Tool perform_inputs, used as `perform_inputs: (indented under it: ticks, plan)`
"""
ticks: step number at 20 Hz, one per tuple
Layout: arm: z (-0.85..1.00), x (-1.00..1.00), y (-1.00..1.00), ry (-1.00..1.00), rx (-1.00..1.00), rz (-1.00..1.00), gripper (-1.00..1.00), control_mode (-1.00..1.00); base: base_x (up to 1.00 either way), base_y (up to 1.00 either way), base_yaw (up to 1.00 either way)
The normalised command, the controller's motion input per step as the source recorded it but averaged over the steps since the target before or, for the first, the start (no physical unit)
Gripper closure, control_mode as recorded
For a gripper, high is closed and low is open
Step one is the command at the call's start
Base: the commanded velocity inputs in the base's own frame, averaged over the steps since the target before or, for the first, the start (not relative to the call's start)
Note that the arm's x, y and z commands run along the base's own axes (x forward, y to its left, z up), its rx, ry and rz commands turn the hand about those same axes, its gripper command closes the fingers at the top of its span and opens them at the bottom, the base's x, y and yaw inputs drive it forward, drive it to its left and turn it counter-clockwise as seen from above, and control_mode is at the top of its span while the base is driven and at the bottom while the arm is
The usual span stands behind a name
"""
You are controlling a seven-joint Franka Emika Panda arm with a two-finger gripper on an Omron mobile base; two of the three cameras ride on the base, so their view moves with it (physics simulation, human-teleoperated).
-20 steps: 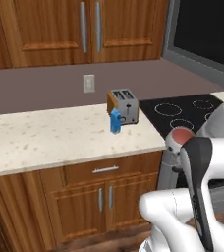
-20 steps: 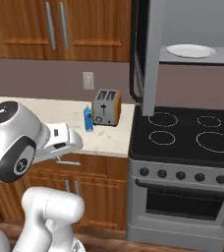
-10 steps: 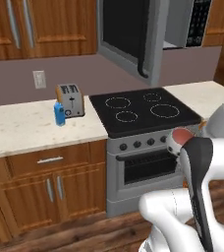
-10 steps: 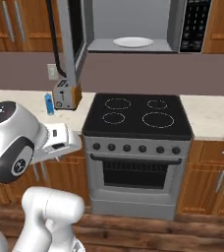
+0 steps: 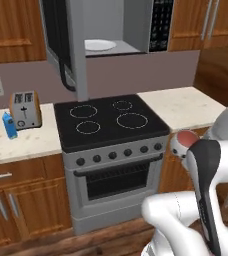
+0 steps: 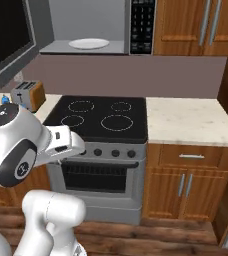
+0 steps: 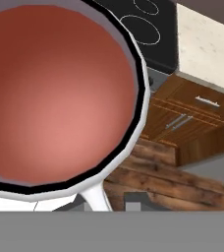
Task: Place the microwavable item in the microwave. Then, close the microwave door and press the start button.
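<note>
Wood-floored kitchen: the mug (image 7: pixel 60 93), reddish inside, sits right up against the hand camera, carried low in front of the stove (image 5: pixel 111 125); whether the jaws clamp it cannot be told. Beyond, a toaster (image 5: pixel 25 109) and blue carton (image 5: pixel 9 125) stand on the counter (image 5: pixel 21 142). Above, the microwave (image 5: pixel 116 25) hangs with its door (image 5: pixel 66 45) open (keypad markings too small to read), a white plate (image 6: pixel 89 44) inside.

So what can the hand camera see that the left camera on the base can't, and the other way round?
Hand view: the mug from close up, its red inside and straight handle, plus a drawer under the counter. Left base view: the open microwave with a white plate inside, the toaster and the blue carton. Both: the mug, the black stove and the pale counter beside it.
</note>
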Motion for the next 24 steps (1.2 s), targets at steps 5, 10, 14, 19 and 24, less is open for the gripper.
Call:
perform_inputs:
  ticks: [5,10,14,19,24]
  plan:
    - [0.0,0.0,0.0,0.0,0.0,0.0,1.0,1.0,0.94,-0.21,0.06]
    - [0.0,0.0,0.0,0.0,0.0,0.0,1.0,1.0,0.71,-0.03,0.02]
    - [0.0,0.0,0.0,0.0,0.0,0.0,1.0,1.0,0.47,-0.16,0.07]
    - [0.0,0.0,0.0,0.0,0.0,0.0,1.0,1.0,0.7,-0.02,0.08]
    - [0.0,0.0,0.0,0.0,0.0,0.0,1.0,1.0,0.71,-0.03,0.11]
